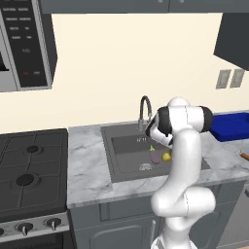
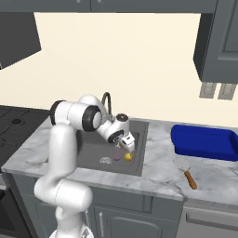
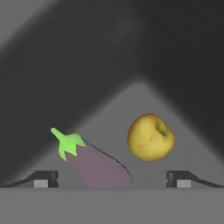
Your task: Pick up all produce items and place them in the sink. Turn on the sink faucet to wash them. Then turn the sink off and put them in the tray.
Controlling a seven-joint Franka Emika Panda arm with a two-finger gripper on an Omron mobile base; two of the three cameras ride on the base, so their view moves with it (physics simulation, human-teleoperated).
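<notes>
Hand view looks down into the sink (image 3: pixel 52 52): the two finger tips stand far apart at the bottom corners, jaws spread wide and holding nothing. Between them lies the eggplant (image 3: pixel 98 164), its green stem pointing up and left, its purple body running down toward the gap between the tips. The yellow fruit (image 3: pixel 151 137) sits just beside it on the right, a little farther from the camera and apart from both tips.

From the left base view, the gripper (image 1: pixel 156 141) hangs low over the basin (image 1: pixel 124 163), with the eggplant (image 1: pixel 155 156) and the yellow fruit (image 1: pixel 167 156) side by side on the basin floor near the round drain (image 1: pixel 145 167). The faucet (image 1: pixel 144 111) arches at the back rim. The blue tray (image 2: pixel 204 142) rests on the marble counter (image 2: pixel 158 172) to the right of the sink, with a spatula (image 2: pixel 186 171) lying in front of it.
</notes>
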